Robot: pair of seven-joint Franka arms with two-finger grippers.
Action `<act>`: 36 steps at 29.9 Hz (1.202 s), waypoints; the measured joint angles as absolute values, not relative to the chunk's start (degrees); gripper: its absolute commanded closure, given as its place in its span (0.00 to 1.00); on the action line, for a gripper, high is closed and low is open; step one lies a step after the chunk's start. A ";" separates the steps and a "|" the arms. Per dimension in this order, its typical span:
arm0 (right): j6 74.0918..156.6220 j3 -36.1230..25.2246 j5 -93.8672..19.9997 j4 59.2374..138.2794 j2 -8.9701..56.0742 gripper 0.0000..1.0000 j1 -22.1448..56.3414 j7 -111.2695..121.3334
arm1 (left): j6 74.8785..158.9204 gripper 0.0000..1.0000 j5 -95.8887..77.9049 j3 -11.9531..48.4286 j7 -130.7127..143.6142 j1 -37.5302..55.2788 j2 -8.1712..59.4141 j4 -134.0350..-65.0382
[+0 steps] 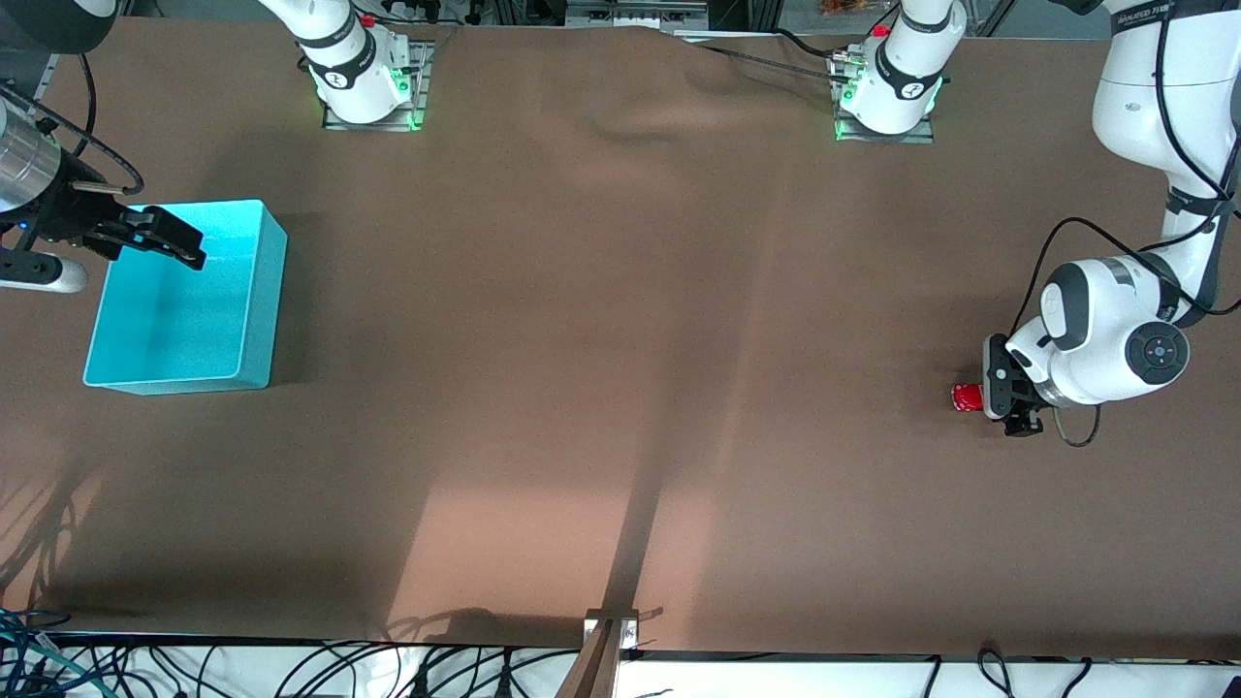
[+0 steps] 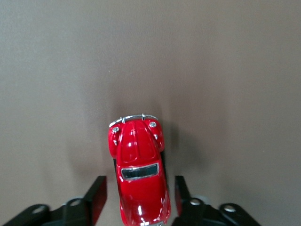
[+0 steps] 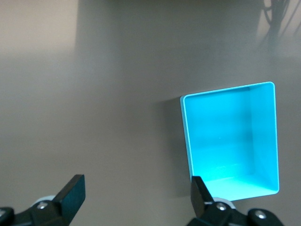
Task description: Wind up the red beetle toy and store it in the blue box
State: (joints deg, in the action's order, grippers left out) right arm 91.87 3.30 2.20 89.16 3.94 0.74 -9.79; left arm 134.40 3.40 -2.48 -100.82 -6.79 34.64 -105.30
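The red beetle toy [image 1: 966,398] stands on the brown table near the left arm's end. In the left wrist view the toy [image 2: 139,155] points away from the camera, its rear half between my left gripper's fingers [image 2: 96,197]. My left gripper [image 1: 985,399] [image 2: 140,190] is low over the toy and open, with a narrow gap showing on each side of the body. The blue box [image 1: 175,320] [image 3: 230,141] sits empty at the right arm's end. My right gripper [image 1: 179,242] [image 3: 136,186] hangs open over the box's farther corner, holding nothing.
A brown cloth [image 1: 620,339] covers the whole table, with a wrinkle near the arms' bases. Cables [image 1: 291,674] hang along the edge nearest the front camera, and a wooden post [image 1: 606,650] stands at the middle of that edge.
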 measured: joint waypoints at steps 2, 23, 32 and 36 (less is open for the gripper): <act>91.87 3.30 2.20 89.16 3.94 0.00 0.74 -9.79 | 134.43 0.81 3.40 -2.36 -100.83 -6.79 34.64 -105.30; 91.87 3.64 2.20 89.16 3.94 0.00 0.77 -9.79 | 134.60 0.90 3.40 -2.18 -100.96 -7.06 34.60 -105.28; 91.87 3.69 2.20 89.16 3.94 0.00 0.77 -9.79 | 134.73 0.87 3.40 -2.18 -104.47 -8.99 34.97 -104.73; 91.87 3.69 2.20 89.16 3.94 0.00 0.78 -9.79 | 134.76 0.87 3.40 -2.19 -106.05 -10.51 35.32 -104.14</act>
State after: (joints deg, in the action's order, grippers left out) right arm 91.87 3.69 2.20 89.16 3.94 0.78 -9.79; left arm 134.76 3.40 -2.19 -106.05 -10.51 35.32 -104.14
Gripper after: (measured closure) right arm 0.000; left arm 0.559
